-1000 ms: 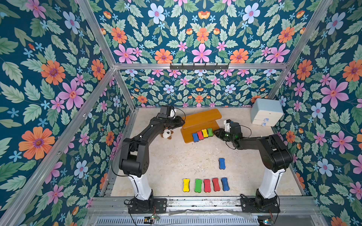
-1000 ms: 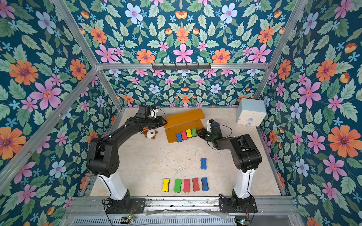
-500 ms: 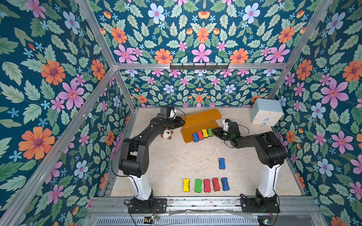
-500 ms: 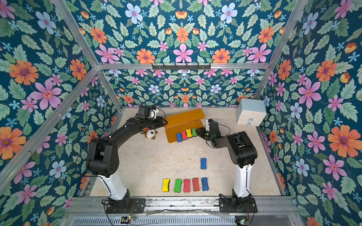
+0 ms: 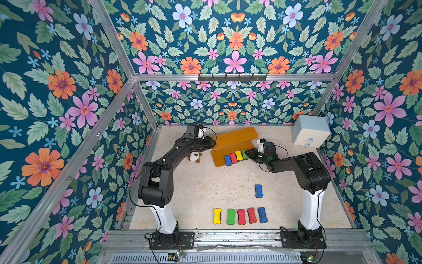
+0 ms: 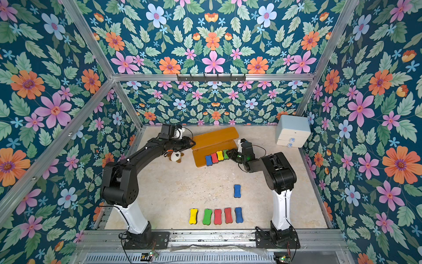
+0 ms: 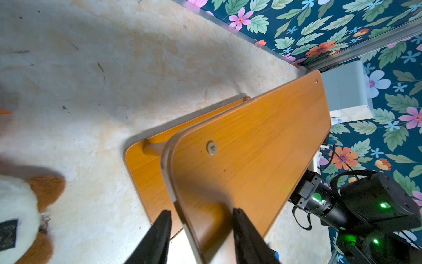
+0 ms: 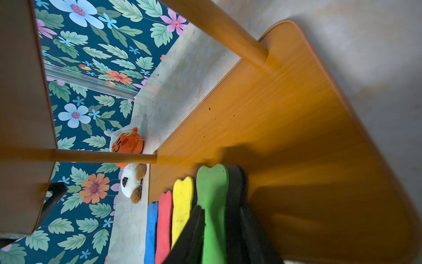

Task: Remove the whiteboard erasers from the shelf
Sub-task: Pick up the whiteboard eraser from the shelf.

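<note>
Shelf (image 5: 235, 137) top board hides much of the lower one, left tool (image 7: 202, 211) sits open around that top board's end, and right tool (image 8: 221, 212) pinches the half-covered green eraser (image 8: 212, 182) standing on the lower board.

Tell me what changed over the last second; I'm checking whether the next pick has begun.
The right gripper slid toward the shelf, and its jaws closed in around the green eraser at the end of the lower board's row. The left gripper stayed at the top board; the other three shelf erasers and the six on the table did not move.
</note>
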You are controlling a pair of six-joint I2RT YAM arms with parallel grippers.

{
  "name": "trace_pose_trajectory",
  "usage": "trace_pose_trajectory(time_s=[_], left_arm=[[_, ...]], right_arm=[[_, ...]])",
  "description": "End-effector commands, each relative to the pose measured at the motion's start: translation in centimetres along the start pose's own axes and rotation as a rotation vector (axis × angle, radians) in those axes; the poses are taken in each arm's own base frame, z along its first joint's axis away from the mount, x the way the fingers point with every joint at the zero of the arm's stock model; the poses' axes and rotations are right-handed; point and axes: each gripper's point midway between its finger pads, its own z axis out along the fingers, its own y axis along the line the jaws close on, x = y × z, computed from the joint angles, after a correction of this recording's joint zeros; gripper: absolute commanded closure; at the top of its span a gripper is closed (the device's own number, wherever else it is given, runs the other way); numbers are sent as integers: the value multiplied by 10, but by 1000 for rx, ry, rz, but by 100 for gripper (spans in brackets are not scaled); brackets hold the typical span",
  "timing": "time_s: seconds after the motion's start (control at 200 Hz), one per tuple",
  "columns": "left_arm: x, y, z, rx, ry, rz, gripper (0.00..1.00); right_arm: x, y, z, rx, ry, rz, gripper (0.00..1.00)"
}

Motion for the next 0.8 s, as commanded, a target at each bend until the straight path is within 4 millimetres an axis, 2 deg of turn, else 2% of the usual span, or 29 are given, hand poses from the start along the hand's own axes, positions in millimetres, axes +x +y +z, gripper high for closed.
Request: trace_pose_trajectory(time_s=[0.0, 0.27, 0.49, 0.685, 0.795], left_arm=[[-1, 1, -3, -13, -5, 3, 51], [-1, 0, -4, -11, -6, 5, 49], [6, -1, -14, -16, -12, -7, 42], [17, -2, -27, -19, -21, -3, 40], [24, -5, -36, -58, -41, 53, 39]], right_arm=[[-2, -2, 2, 0, -13, 4, 70], [3, -10, 2, 22, -13, 11, 81], [-1, -5, -7, 29, -37, 8, 91], [-7, 12, -29, 42, -90, -9, 94], [4, 23, -47, 62, -117, -13, 96]])
